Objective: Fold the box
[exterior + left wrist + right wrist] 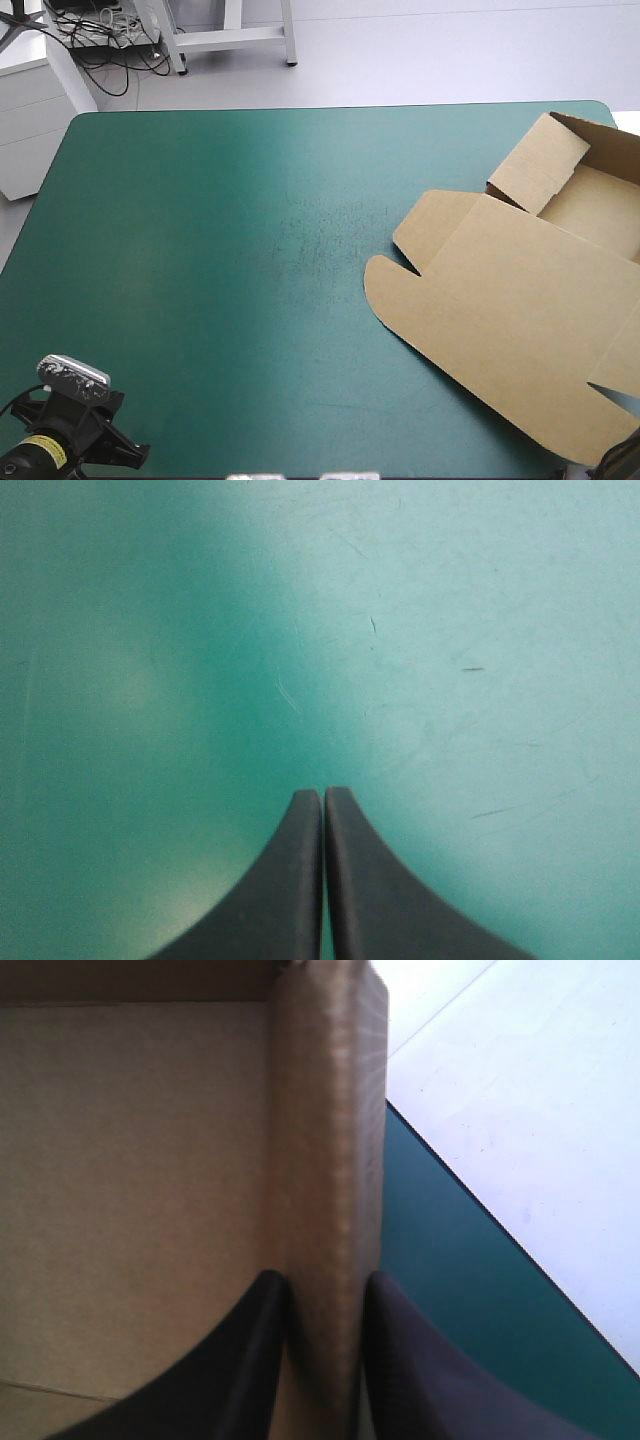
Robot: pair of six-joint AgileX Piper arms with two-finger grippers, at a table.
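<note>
box (500, 300) slantwise, tray end toward far-right corner, wall between open fingers of right gripper (325, 1285); left gripper (322, 795) clenched

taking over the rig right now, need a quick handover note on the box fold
Left gripper: shut, empty, over the bare teal-green table cover, near-left corner.
Right gripper: open around a raised wall of the brown cardboard box, beside a table edge.
Done: walls partly up at the box's far right end.
Left: lid lies flat toward the table's middle; finish raising and tucking walls.
</note>
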